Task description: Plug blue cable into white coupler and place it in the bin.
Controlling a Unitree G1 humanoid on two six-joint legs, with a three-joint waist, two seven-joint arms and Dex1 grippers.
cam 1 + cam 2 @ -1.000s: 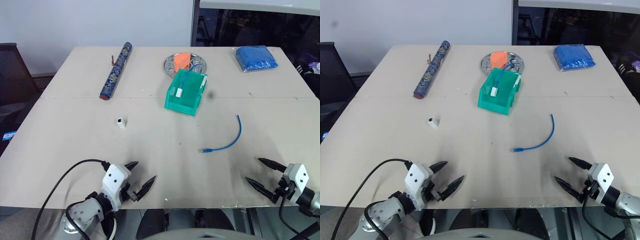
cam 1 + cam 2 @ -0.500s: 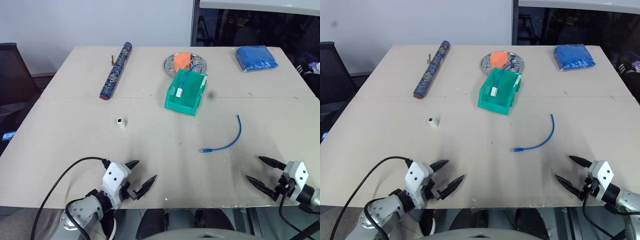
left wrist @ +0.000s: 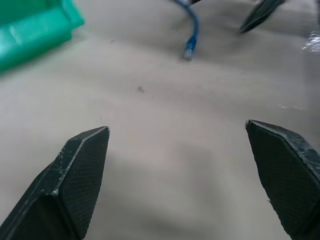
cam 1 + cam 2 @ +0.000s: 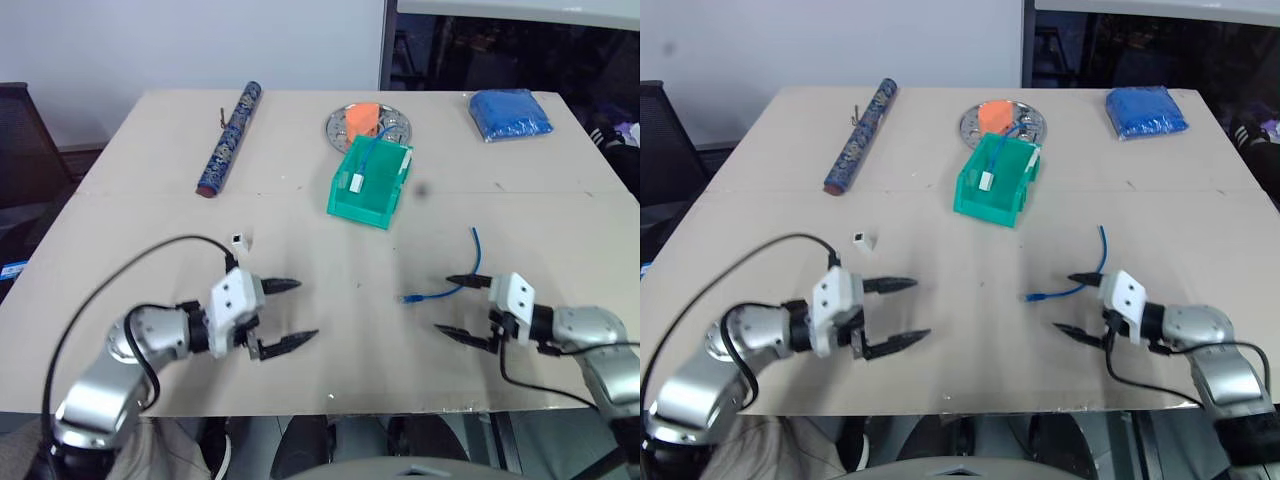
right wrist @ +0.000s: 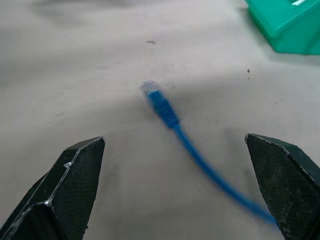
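The blue cable (image 4: pixel 462 283) lies curved on the table at the right, its clear plug (image 5: pixel 155 97) pointing left. My right gripper (image 4: pixel 442 304) is open, its fingers stopping short of that plug end without touching it. The white coupler (image 4: pixel 238 241) stands alone left of centre. Just in front of it and to its right, my left gripper (image 4: pixel 307 310) hangs open and empty, pointing right across the table. The green bin (image 4: pixel 365 210) sits behind the middle and holds another blue cable with a white block on it.
At the back left lies a patterned blue roll (image 4: pixel 230 140). A silver plate (image 4: pixel 342 126) with an orange piece stands behind the bin, and a folded blue cloth bundle (image 4: pixel 512 113) lies back right. A dark chair (image 4: pixel 20 150) stands beside the table's left side.
Both arms have come forward from the table's near edge and swung inward. The right gripper now is over the cable, its fingertips short of the plug end; the left has turned to point right near the coupler.
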